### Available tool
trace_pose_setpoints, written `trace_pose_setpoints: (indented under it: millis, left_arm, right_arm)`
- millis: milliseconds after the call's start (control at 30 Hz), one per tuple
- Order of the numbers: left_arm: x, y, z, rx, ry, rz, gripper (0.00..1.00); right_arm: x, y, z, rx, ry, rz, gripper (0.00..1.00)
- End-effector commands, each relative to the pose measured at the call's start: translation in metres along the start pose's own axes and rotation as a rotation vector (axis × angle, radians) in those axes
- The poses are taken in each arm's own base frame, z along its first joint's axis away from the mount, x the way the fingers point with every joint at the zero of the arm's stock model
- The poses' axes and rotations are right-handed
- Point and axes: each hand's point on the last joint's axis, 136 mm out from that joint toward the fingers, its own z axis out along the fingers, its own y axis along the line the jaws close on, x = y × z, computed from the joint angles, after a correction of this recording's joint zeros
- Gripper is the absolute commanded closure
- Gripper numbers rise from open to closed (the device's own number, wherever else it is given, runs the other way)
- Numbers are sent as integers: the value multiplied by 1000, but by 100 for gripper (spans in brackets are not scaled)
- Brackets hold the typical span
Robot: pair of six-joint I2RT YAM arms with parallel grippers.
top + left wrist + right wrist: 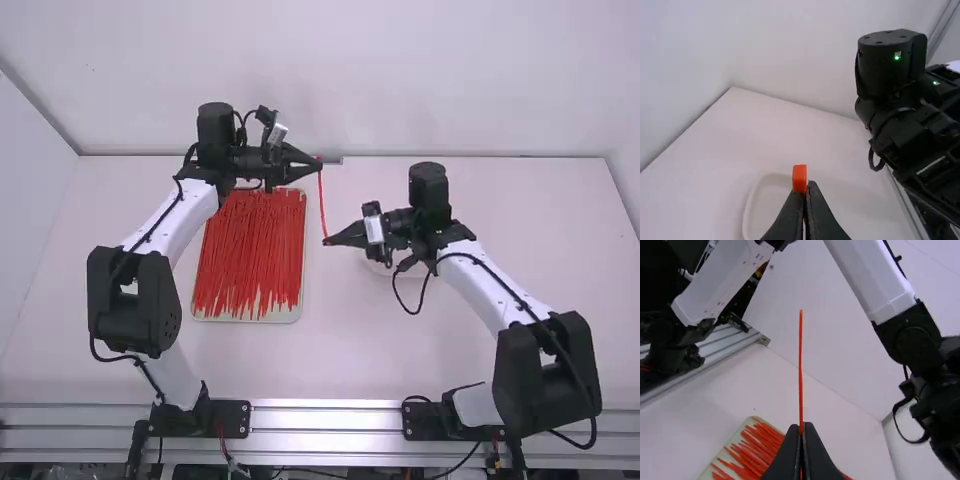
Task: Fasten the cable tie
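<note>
- Left claw [804, 194] is pinched shut just under the head [799, 177] of the cable tie [321, 200]. The head pokes out past its tips, over the table's [500, 180] far side.
- Right claw [801, 429] is shut tight on the tail [800, 365], w/ the thin tip reaching out free beyond it.
- Spare ties [250, 250] lie on the tray [240, 319] nearby.
- We judge: tie is picked up & gripped, but no loop yet, tail not thru head. Threading & pulling tight are left.
</note>
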Motion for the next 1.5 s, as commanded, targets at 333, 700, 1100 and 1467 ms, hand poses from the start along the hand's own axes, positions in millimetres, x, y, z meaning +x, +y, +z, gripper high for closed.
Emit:
trace_pose_setpoints:
  millis: [333, 700, 1100, 1467]
  left_arm:
    - [7, -7, 6, 42, 2, 15, 98]
    - [13, -6, 6, 42, -2, 227, 98]
    - [7, -6, 6, 41, -13, 304, 98]
    - [-6, -6, 6, 36, -35, 436, 98]
  right_arm:
    - [-11, -14, 3, -6, -9, 267, 100]
    - [-1, -44, 0, 163, 45, 597, 100]
    - [12, -69, -25, 337, 53, 809, 100]
    - [12, -69, -20, 354, -4, 1141, 100]
